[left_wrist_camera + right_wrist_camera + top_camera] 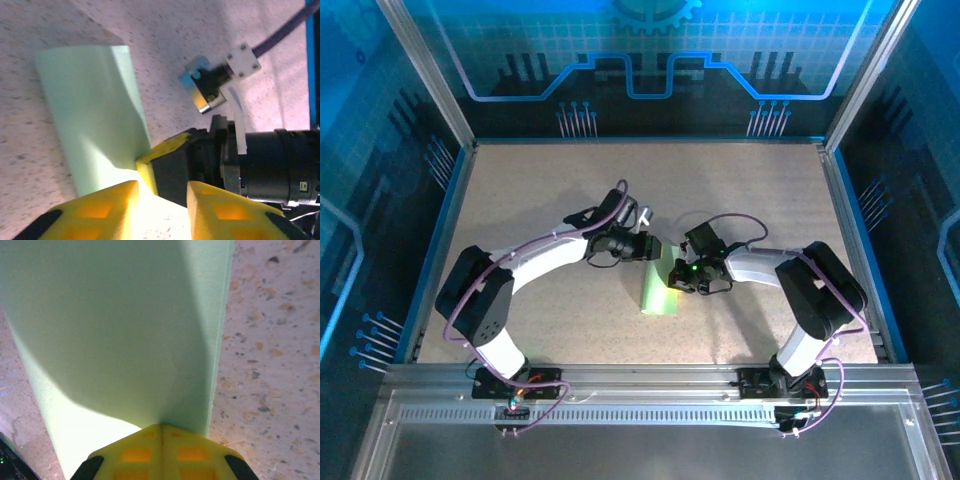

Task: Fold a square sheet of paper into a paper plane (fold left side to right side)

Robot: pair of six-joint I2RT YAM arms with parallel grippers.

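While right jaws clench edge of plain green paper (115, 330), left jaws gape, released, near it.

Left hand (162, 195) fingers spread apart, right hand (161, 432) facing it, pinched shut on the paper (115, 330)

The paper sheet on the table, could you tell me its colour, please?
The paper sheet is plain pale green, seen best from the right wrist.

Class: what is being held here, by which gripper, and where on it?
The right gripper pinches the green paper at its edge, fingers closed together on it.
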